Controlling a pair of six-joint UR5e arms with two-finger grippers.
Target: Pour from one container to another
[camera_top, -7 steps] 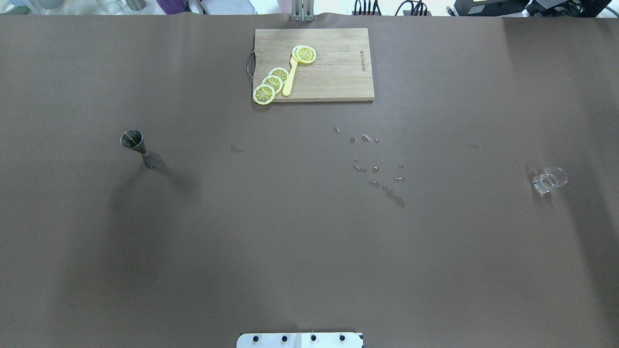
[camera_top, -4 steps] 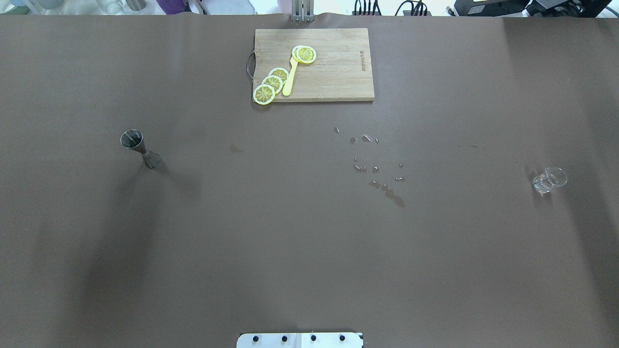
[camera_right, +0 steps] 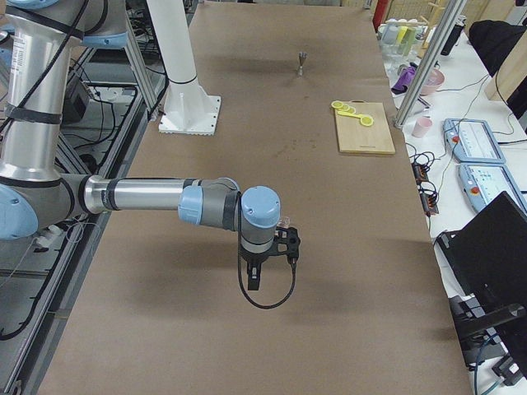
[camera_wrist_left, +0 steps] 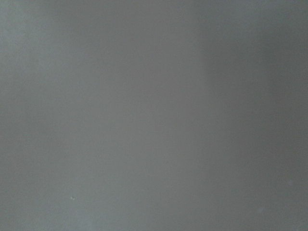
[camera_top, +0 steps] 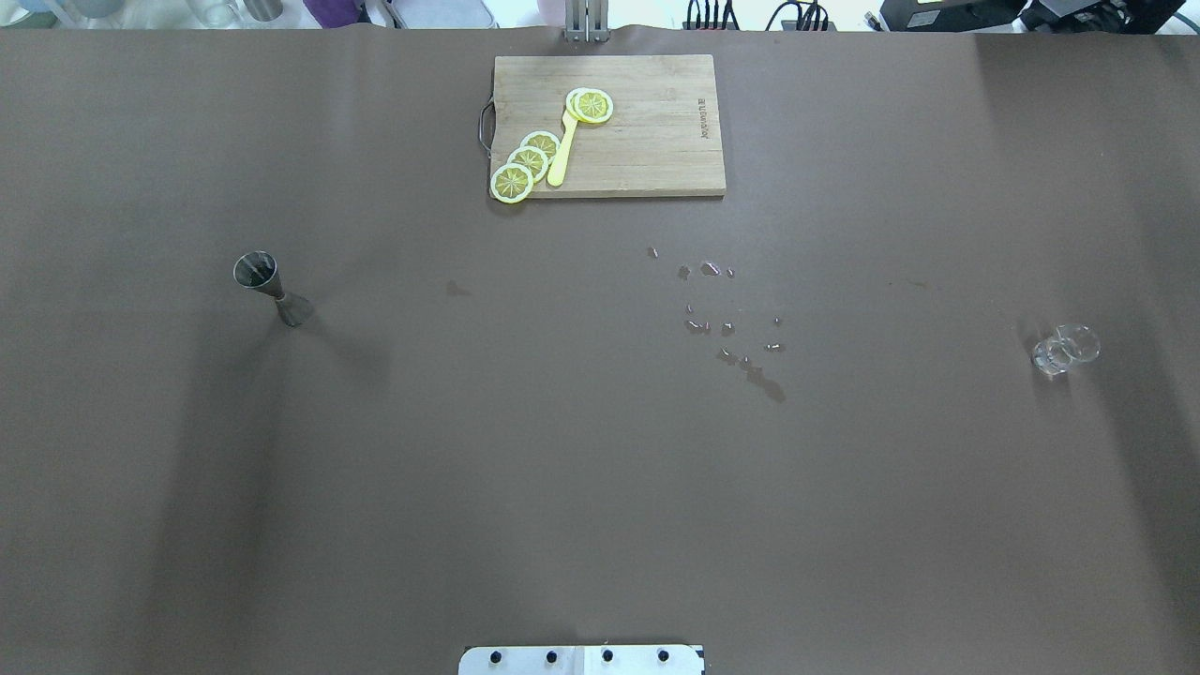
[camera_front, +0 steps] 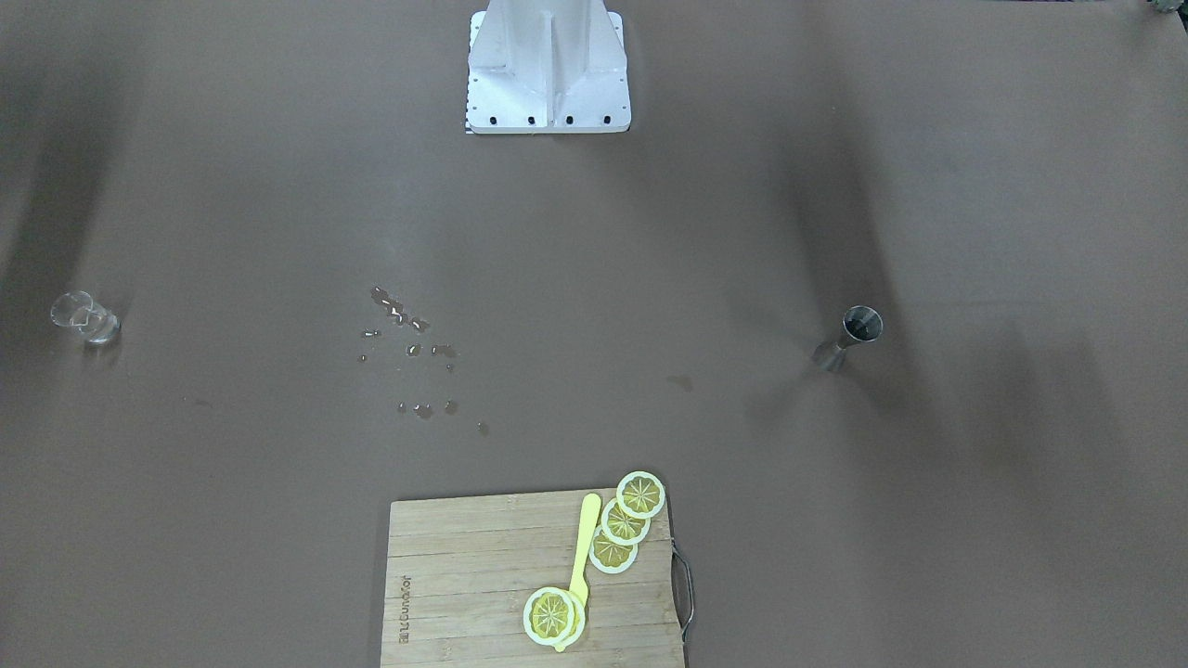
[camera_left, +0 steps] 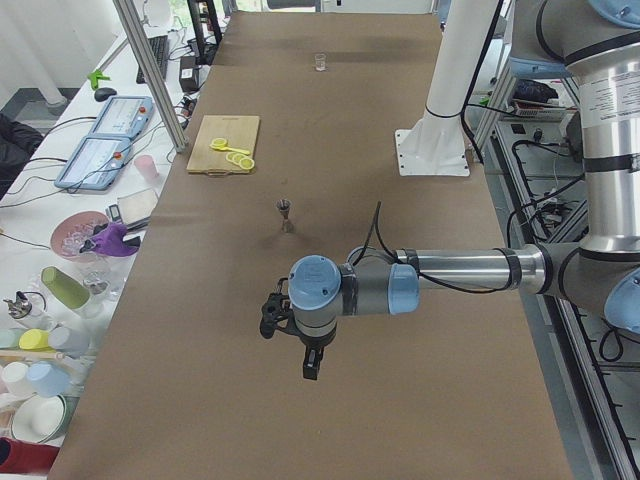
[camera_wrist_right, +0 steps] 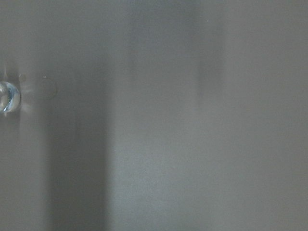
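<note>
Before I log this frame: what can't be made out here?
Left claw and right claw: only in side views; open or shut unclear.
Jigger contents: too small, dark inside, every view.
Glass fill level: tiny overhead; blurred and cut off at right wrist view's left edge.

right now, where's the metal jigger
In the overhead view the jigger stands upright in the left half, on the robot's left side, nearer the robot than the cutting board at centre back and far across from the small glass at right.
</note>
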